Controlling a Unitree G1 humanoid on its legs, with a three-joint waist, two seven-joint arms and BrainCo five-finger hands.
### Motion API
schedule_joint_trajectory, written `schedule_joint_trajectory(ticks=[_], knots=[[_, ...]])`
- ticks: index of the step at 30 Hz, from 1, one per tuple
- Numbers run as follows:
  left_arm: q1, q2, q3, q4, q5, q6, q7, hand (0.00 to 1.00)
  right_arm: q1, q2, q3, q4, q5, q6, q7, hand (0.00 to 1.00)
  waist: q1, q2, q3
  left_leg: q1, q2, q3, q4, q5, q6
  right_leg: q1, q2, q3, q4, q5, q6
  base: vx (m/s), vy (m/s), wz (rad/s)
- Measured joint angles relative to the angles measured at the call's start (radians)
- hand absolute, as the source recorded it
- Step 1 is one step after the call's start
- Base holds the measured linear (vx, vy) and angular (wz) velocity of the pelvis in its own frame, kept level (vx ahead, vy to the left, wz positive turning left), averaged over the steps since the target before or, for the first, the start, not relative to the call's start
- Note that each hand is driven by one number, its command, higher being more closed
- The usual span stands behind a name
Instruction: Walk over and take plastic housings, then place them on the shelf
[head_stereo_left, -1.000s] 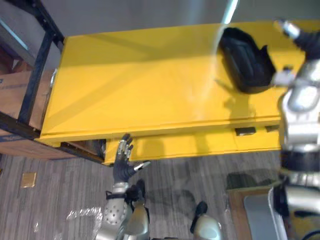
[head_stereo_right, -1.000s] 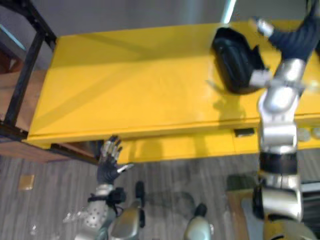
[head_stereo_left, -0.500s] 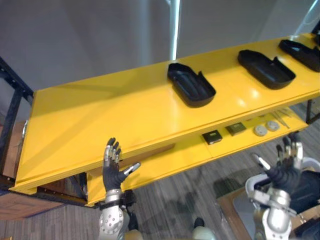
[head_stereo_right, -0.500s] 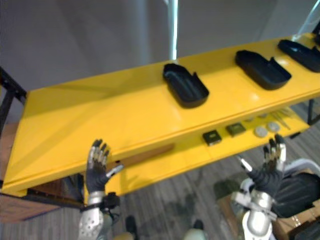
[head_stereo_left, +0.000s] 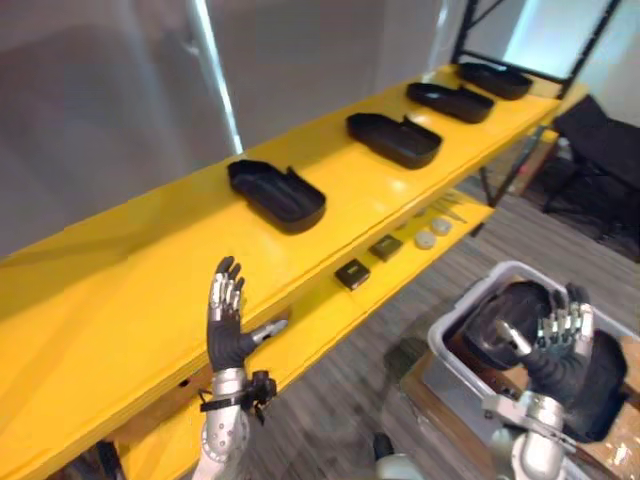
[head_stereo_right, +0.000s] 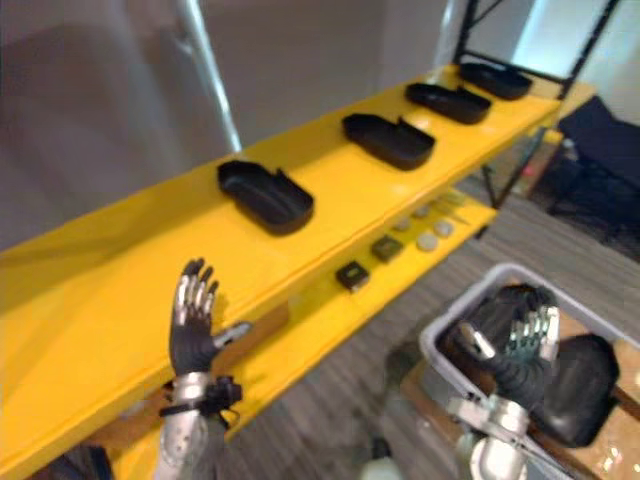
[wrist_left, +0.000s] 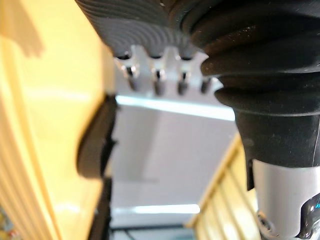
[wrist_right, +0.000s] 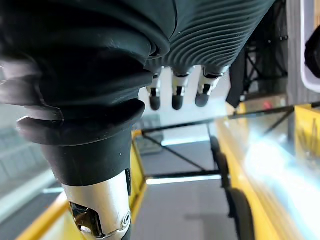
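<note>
Loose housings (head_stereo_left: 492, 322) lie in the grey bin (head_stereo_left: 455, 310) at lower right, right under the right hand (head_stereo_left: 562, 348), open and empty, so that arm's nearer; left hand (head_stereo_left: 229, 322), open and empty too, is lower left by the yellow shelf (head_stereo_left: 110, 300).

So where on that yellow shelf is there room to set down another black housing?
The widest bare patch is on the top shelf, to the left of the nearest housing, running on past the left hand. The gaps between the four housings further along are narrower. The lower shelf is bare near the robot but crowded with small parts toward its far end.
</note>
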Motion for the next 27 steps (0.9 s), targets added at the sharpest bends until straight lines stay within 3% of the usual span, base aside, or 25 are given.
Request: schedule_joint_trajectory(ticks=[3,5,9,13,15,16,18,20,23,24,25,26,27], knots=[[0.014,-0.010,0.023,-0.064,0.007,0.000,0.031,0.00,-0.047,-0.041,0.079,0.016,0.018,-0.013,0.061,0.00,0.020,0.019,-0.006,-0.061,-0.023,-0.180,0.205,-0.162,0.047,-0.017,0.051,0.089,0.019,0.003,-0.009,0.06,0.062,-1.03],[0.017,-0.020,0.040,-0.105,0.030,-0.005,0.027,0.00,-0.102,-0.060,0.109,0.045,0.029,-0.014,0.064,0.00,0.038,0.041,-0.013,-0.095,-0.022,-0.214,0.276,-0.215,0.050,-0.044,0.067,0.120,0.028,0.019,0.016,0.06,0.138,-0.66],[0.007,-0.039,0.043,-0.110,0.033,-0.019,0.016,0.00,-0.111,-0.036,0.161,0.061,0.037,-0.011,0.032,0.00,0.049,0.040,-0.011,-0.100,-0.044,-0.210,0.303,-0.231,0.067,-0.045,0.048,0.114,0.045,0.027,0.022,0.03,0.102,-0.05],[0.014,-0.058,0.046,-0.139,0.029,-0.032,-0.041,0.00,-0.038,0.015,0.186,0.036,0.034,0.009,-0.004,0.00,0.059,0.036,0.014,-0.100,-0.052,-0.183,0.401,-0.291,0.094,-0.045,0.048,0.121,0.084,0.031,0.029,-0.05,0.133,-0.22],[0.029,-0.060,0.064,-0.150,0.029,-0.043,-0.042,0.00,0.017,0.015,0.177,-0.002,0.039,0.007,0.019,0.00,0.072,0.034,0.035,-0.101,-0.045,-0.136,0.449,-0.322,0.109,-0.054,0.050,0.110,0.091,0.046,0.035,-0.14,0.091,-0.73],[0.037,-0.061,0.073,-0.154,0.029,-0.046,-0.039,0.00,0.037,0.014,0.171,-0.013,0.043,0.002,0.039,0.00,0.078,0.035,0.041,-0.100,-0.037,-0.114,0.458,-0.328,0.113,-0.059,0.049,0.094,0.082,0.057,0.029,-0.21,0.067,-1.04],[0.059,-0.064,0.118,-0.171,0.029,-0.045,-0.015,0.00,0.048,0.010,0.172,-0.040,0.100,-0.007,0.124,0.00,0.087,0.049,0.051,-0.100,0.005,-0.024,0.473,-0.328,0.120,-0.096,0.004,-0.079,0.094,0.026,-0.055,-0.20,0.057,-1.02],[0.058,-0.063,0.148,-0.171,0.024,-0.040,-0.010,0.00,0.031,0.010,0.189,-0.040,0.106,-0.017,0.152,0.00,0.096,0.051,0.050,-0.092,0.053,0.012,0.479,-0.320,0.106,-0.118,-0.022,-0.172,0.220,0.015,-0.068,-0.09,-0.039,-0.68],[0.060,-0.063,0.181,-0.171,-0.008,-0.004,-0.009,0.00,-0.058,0.010,0.243,-0.010,0.095,-0.025,0.137,0.00,0.110,0.050,0.050,-0.082,0.133,0.020,0.477,-0.297,0.066,-0.115,-0.114,-0.244,0.446,-0.041,-0.148,0.00,-0.189,-0.32],[0.060,-0.063,0.197,-0.168,-0.012,0.010,-0.008,0.00,-0.096,0.010,0.259,0.017,0.092,-0.025,0.121,0.00,0.118,0.050,0.050,-0.087,0.153,0.020,0.475,-0.287,0.047,-0.114,-0.144,-0.244,0.488,-0.045,-0.156,0.04,-0.370,-0.35],[0.064,-0.062,0.223,-0.167,-0.020,0.026,-0.009,0.00,-0.141,0.011,0.270,0.072,0.074,-0.015,0.091,0.00,0.130,0.040,0.045,-0.095,0.175,0.019,0.466,-0.271,0.017,-0.110,-0.189,-0.244,0.510,-0.025,-0.163,0.04,-0.405,-0.32],[0.066,-0.058,0.236,-0.167,-0.024,0.027,-0.009,0.00,-0.154,0.012,0.273,0.094,0.069,-0.009,0.075,0.00,0.130,0.025,0.036,-0.104,0.177,0.015,0.464,-0.264,0.003,-0.107,-0.206,-0.242,0.494,0.064,-0.198,0.01,-0.473,-0.33],[0.060,-0.059,0.250,-0.151,-0.034,0.033,-0.009,0.00,-0.174,0.007,0.269,0.127,0.056,0.010,0.046,0.00,0.140,0.033,0.033,-0.117,0.197,-0.019,0.449,-0.253,-0.019,-0.101,-0.173,-0.257,0.469,0.026,-0.139,0.00,-0.328,-0.26]])
